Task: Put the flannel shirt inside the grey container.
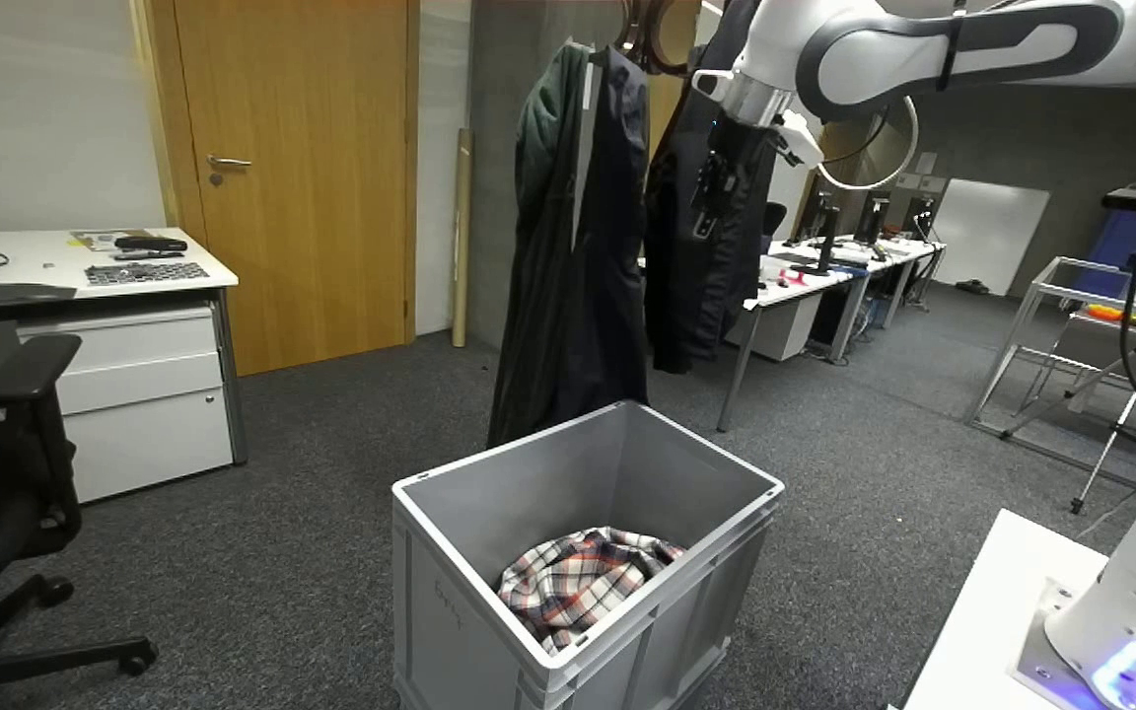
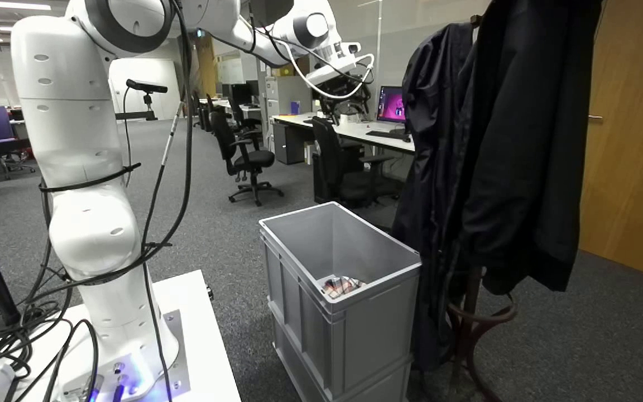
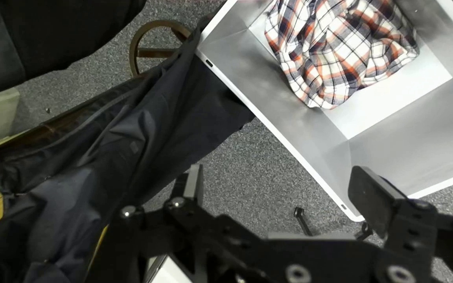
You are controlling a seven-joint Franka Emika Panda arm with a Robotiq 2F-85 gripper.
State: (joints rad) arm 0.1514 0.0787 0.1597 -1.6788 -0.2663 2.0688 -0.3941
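Observation:
The flannel shirt (image 1: 583, 582), checked white, red and dark, lies crumpled on the floor of the grey container (image 1: 469, 582). A small part of the shirt (image 2: 341, 285) shows over the rim in an exterior view. In the wrist view the shirt (image 3: 336, 51) lies inside the container (image 3: 289, 145), away from the corner nearest the gripper. My gripper (image 1: 708, 209) is high above the container and apart from it. In the wrist view the gripper's fingers (image 3: 283, 188) are wide apart with nothing between them.
Dark garments (image 1: 578, 256) hang on a wooden coat stand (image 2: 480, 321) close beside the container, and a hanging black jacket (image 2: 528, 145) is near the arm. A white drawer cabinet (image 1: 134, 385), a desk (image 1: 154, 247) and office chairs (image 2: 243, 151) stand farther off.

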